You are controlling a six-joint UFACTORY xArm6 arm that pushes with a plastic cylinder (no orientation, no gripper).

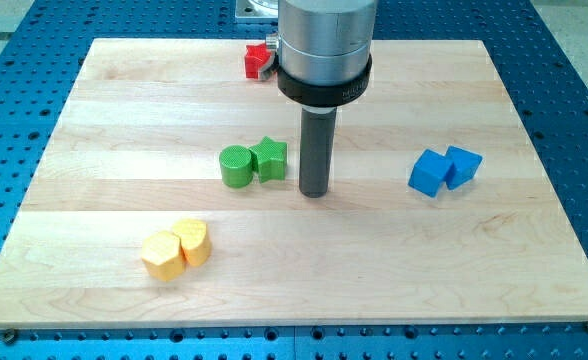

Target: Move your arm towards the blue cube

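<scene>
The blue cube (431, 173) sits at the view's right, touching a second blue block (462, 165) just to its right. My tip (315, 192) rests on the board near the middle, well to the left of the blue cube. It stands just right of a green star block (270, 157), which touches a green cylinder (236, 165).
A yellow pair, a hexagonal block (161, 255) and a rounded yellow block (194, 241), lies at the lower left. A red block (259, 59) sits at the top edge, partly hidden behind the arm. The wooden board (94, 120) lies on a blue perforated table.
</scene>
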